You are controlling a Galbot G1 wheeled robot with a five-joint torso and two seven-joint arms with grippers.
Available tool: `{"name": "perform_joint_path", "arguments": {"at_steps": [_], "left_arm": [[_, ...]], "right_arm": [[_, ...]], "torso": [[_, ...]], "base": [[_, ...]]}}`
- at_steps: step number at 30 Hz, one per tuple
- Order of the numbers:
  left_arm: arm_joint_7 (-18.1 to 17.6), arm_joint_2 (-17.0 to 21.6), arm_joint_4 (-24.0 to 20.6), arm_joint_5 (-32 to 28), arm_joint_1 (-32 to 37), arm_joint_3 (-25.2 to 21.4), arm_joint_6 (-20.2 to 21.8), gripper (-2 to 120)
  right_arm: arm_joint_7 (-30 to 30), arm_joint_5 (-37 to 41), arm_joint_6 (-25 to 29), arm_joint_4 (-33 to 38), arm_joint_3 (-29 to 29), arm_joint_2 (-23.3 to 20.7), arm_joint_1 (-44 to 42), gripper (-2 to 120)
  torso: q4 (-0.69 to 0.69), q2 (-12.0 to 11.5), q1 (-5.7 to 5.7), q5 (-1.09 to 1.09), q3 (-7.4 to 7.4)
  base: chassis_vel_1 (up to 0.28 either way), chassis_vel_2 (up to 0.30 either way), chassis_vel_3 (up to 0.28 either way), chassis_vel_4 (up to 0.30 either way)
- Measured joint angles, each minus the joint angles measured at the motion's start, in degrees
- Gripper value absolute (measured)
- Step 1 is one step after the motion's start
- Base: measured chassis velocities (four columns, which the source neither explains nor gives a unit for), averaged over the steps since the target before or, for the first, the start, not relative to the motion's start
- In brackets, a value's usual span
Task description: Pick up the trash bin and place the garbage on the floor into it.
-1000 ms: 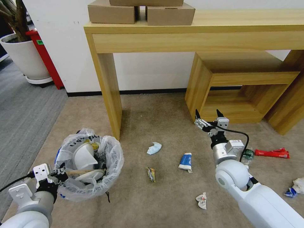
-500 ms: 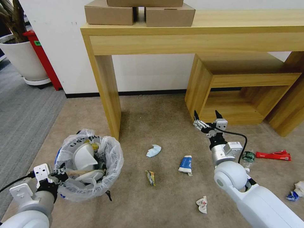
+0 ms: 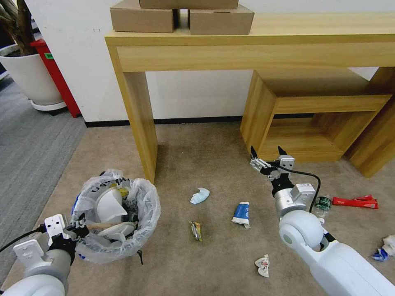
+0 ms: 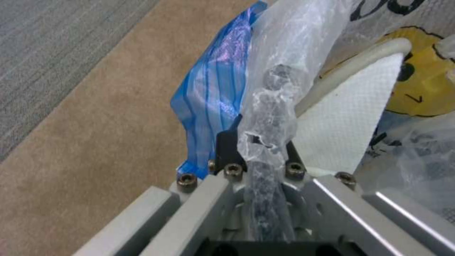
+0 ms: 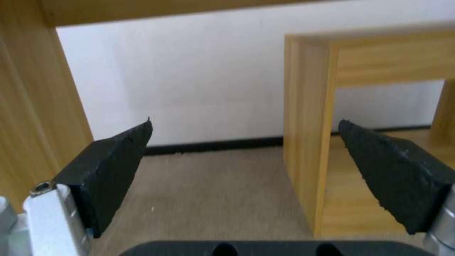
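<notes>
A: Far left? Left tool (image 3: 78, 227) clamped on the rim of the trash bin (image 3: 117, 218), which is held up off the floor (image 3: 214, 267).

B: Centre: blue-white wrapper (image 3: 241, 212) on the carpet. Right tool (image 3: 266, 155) raised, fingers spread, holding nothing.

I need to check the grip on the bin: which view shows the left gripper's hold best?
The left wrist view: the left gripper is shut on the trash bin at its bagged rim. The head view shows that gripper at the rim, smaller.
</notes>
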Motion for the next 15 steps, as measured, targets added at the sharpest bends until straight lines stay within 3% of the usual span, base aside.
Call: {"name": "perform_joint_path", "arguments": {"at_steps": [11,15], "left_arm": [[0.0,0.0,-0.1,0.2,1.1,-0.3,0.1,0],[0.0,-0.3,0.0,0.4,1.0,0.0,0.2,0]], "right_arm": [[1.6,4.1,-4.9,1.9,-0.5,-0.9,-0.1,100],[5.3,12.7,-11.3,4.0,-1.3,-1.9,0.4,100]], "torso": [[0.0,0.0,0.0,0.0,0.0],[0.0,0.0,0.0,0.0,0.0]], "base": [[0.0,0.0,0.0,0.0],[0.0,0.0,0.0,0.0]]}}
